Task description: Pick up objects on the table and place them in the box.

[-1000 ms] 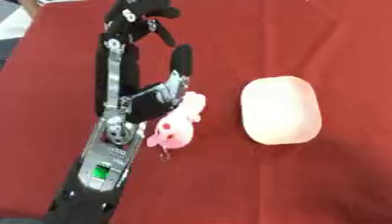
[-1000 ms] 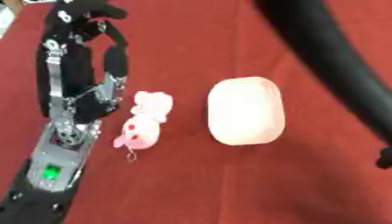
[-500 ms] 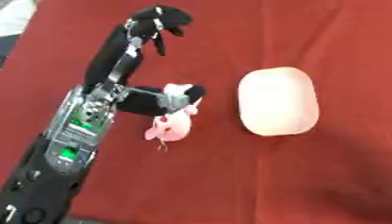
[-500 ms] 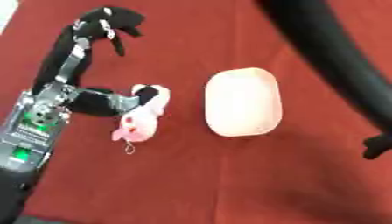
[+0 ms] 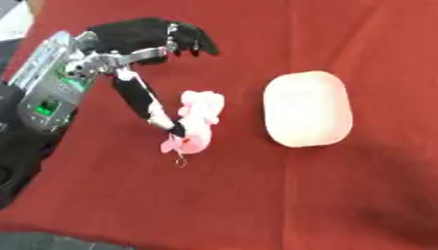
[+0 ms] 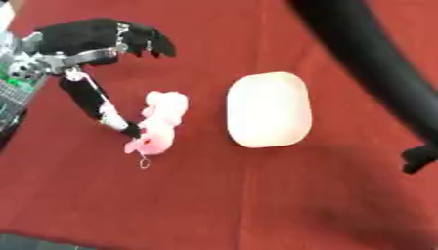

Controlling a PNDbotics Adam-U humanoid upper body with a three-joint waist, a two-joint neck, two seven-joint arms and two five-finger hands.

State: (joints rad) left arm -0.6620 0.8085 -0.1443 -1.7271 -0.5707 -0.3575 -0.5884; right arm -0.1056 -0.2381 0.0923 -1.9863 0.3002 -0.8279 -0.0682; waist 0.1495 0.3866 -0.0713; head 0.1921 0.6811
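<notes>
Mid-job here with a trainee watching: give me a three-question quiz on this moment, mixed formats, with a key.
1. True or false: the left hand has lifted the small pink plush toy clear of the red tablecloth.
2. Multiple choice: the pale rounded oblong object lies (A) to the toy's right, apart from it; (B) under the toy; (C) in the left hand.
3. Fill in: the left hand's thumb touches the toy's ____ side.

Key: 1 false, the toy lies on the cloth; 2 A; 3 left.

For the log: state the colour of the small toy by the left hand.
Pink toy, clearest in the left eye view.
</notes>
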